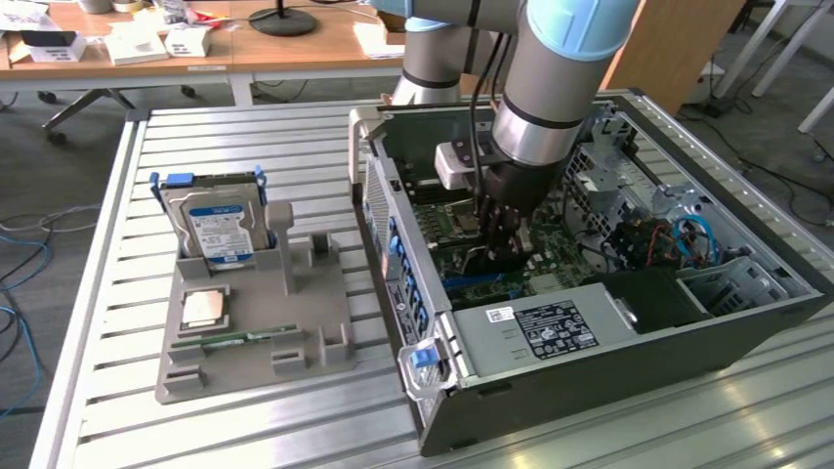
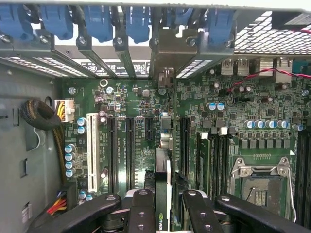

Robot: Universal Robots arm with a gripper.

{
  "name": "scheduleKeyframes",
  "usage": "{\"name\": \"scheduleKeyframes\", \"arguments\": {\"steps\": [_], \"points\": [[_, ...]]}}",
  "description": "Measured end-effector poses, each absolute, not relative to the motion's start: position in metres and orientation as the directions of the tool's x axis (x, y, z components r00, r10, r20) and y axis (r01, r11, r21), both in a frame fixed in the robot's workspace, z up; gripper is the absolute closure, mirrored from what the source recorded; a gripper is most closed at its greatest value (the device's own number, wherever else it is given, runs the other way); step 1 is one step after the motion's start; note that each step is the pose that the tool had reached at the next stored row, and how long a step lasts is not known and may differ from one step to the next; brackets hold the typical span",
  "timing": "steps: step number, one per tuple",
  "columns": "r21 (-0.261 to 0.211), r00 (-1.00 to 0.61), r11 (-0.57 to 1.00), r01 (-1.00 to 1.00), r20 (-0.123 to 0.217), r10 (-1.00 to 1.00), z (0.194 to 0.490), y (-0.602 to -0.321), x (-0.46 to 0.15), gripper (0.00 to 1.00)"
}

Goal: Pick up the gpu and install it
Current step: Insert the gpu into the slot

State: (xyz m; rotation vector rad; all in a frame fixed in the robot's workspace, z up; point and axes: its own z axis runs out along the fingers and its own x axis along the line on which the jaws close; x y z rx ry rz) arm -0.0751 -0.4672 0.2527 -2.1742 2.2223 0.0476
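Note:
My gripper [image 1: 501,237] reaches down inside the open computer case [image 1: 729,337], over the green motherboard [image 1: 563,256]. It is shut on the gpu [image 1: 485,264], a thin black card held on edge. In the wrist view the gpu [image 2: 164,160] runs straight out from between my black fingers [image 2: 144,213], and my gripper [image 2: 168,216] clamps its near end. The card's silver bracket [image 2: 165,54] stands at the case's rear slot openings. The card lies along a black expansion slot; whether it is seated in the slot I cannot tell.
A grey parts holder [image 1: 319,318] sits on the slatted table at the exterior view's left, with a blue-labelled hard drive [image 1: 219,231], a processor [image 1: 206,309] and a green memory stick [image 1: 237,338]. Blue slot latches [image 2: 97,22], a white slot [image 2: 92,150], the processor socket [image 2: 260,187] and the power supply [image 1: 554,328] crowd the case.

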Motion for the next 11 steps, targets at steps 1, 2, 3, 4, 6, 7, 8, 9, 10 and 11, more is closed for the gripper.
{"name": "scheduleKeyframes", "arguments": {"steps": [1, 2, 3, 4, 6, 7, 8, 9, 10, 11], "points": [[0.0, -0.022, 0.022, -1.0, -0.044, -0.999, 0.2522, -0.4672, -0.0751, 0.73], [0.0, -0.022, 0.022, -1.0, -0.044, -0.999, 0.2517, -0.4673, -0.0751, 0.73], [0.0, -0.022, 0.022, -1.0, -0.044, -0.999, 0.2511, -0.4672, -0.0751, 0.73], [-0.001, -0.022, 0.022, -1.0, -0.044, -0.999, 0.2511, -0.4672, -0.0751, 0.73], [-0.001, -0.022, 0.022, -1.0, -0.044, -0.999, 0.251, -0.4672, -0.0751, 0.73], [-0.001, -0.022, 0.022, -1.0, -0.044, -0.999, 0.251, -0.4672, -0.0751, 0.73], [-0.001, -0.022, 0.022, -1.0, -0.044, -0.999, 0.251, -0.4672, -0.0751, 0.73], [-0.001, -0.022, 0.022, -1.0, -0.044, -0.999, 0.251, -0.4672, -0.0751, 0.73], [-0.001, -0.022, 0.022, -1.0, -0.044, -0.999, 0.251, -0.4672, -0.0751, 0.73], [-0.001, -0.022, 0.022, -1.0, -0.044, -0.999, 0.251, -0.4672, -0.0751, 0.73]]}}
